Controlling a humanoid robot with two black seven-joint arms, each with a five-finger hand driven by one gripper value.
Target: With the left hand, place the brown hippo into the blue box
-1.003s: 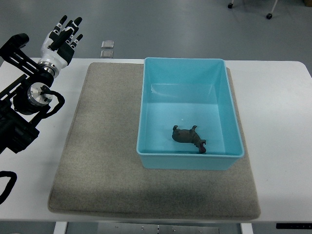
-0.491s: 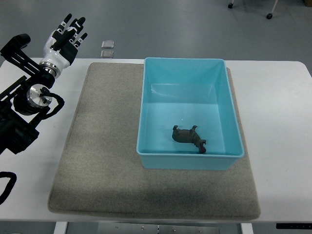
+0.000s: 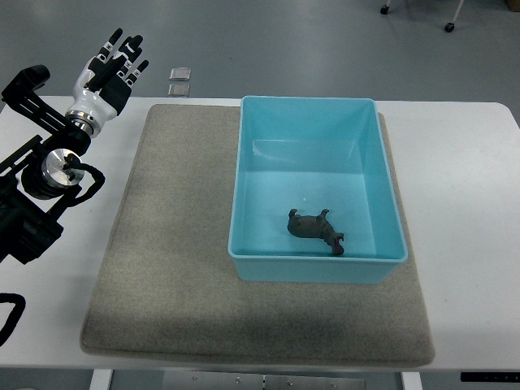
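Note:
The brown hippo point(image 3: 315, 229) lies on its side inside the blue box point(image 3: 313, 120), near the box's front wall. The box stands on the right half of a grey felt mat point(image 3: 171, 244). My left hand point(image 3: 112, 67) is far off at the table's back left corner, beyond the mat, with its fingers spread and nothing in them. Its black arm runs down along the picture's left edge. The right arm does not show.
The mat lies on a white table point(image 3: 463, 171). Two small square plates point(image 3: 179, 80) lie on the floor just past the table's back edge. Black cable loops point(image 3: 10, 313) hang at the lower left.
The left hand has drifted slightly to the right, staying spread. The hippo and box have not moved.

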